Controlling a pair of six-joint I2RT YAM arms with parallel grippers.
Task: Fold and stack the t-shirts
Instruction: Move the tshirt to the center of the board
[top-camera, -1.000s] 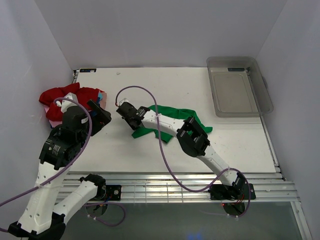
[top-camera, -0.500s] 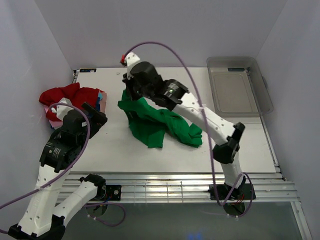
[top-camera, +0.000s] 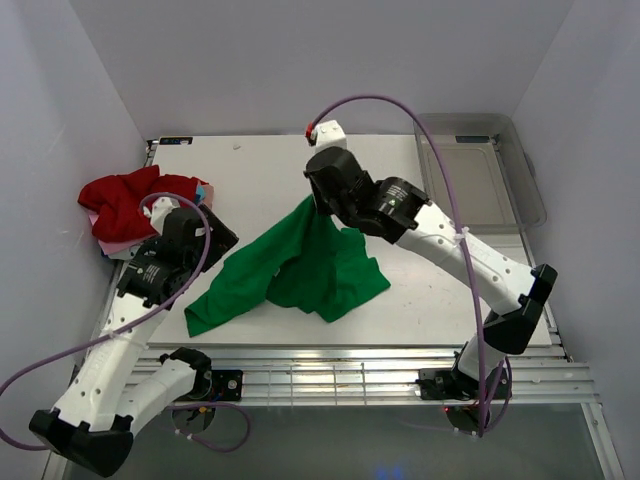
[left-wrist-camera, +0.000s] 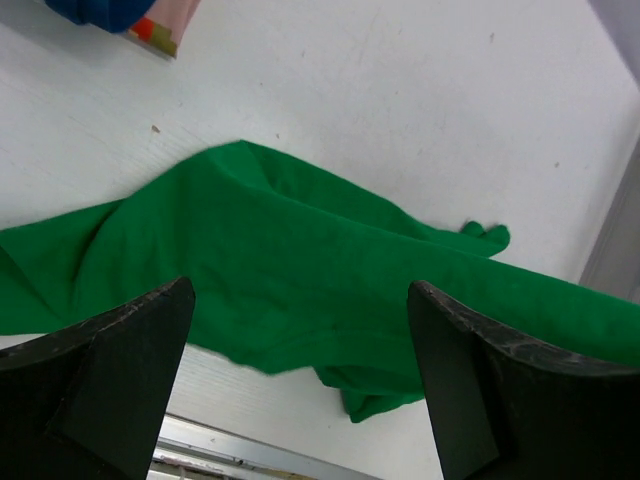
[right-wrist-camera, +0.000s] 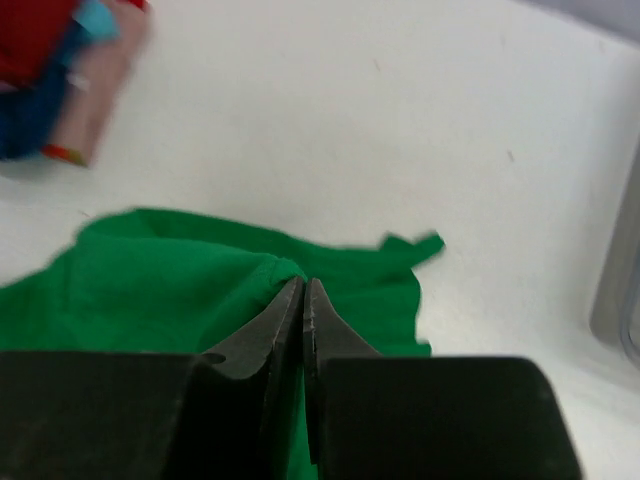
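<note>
Between plain pale walls (top-camera: 300, 60), a white table (top-camera: 260, 180) carries everything; a clear bin (top-camera: 470, 190) sits at its far right corner; the green t-shirt (top-camera: 300, 270) lies mid-table, one point drawn up into a peak; the red t-shirt (top-camera: 125, 200) is heaped on a pink printed t-shirt (top-camera: 92, 218) at the far left; the right gripper (right-wrist-camera: 303, 285) pinches the green cloth tight; the left gripper (left-wrist-camera: 298, 290) hangs wide apart above it, empty.

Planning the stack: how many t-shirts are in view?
3. The bright green cloth t-shirt is in the middle, pinched by the right end effector; the red cloth t-shirt is bunched rear-left, with the pink printed t-shirt beneath it. Others may be hidden.
</note>
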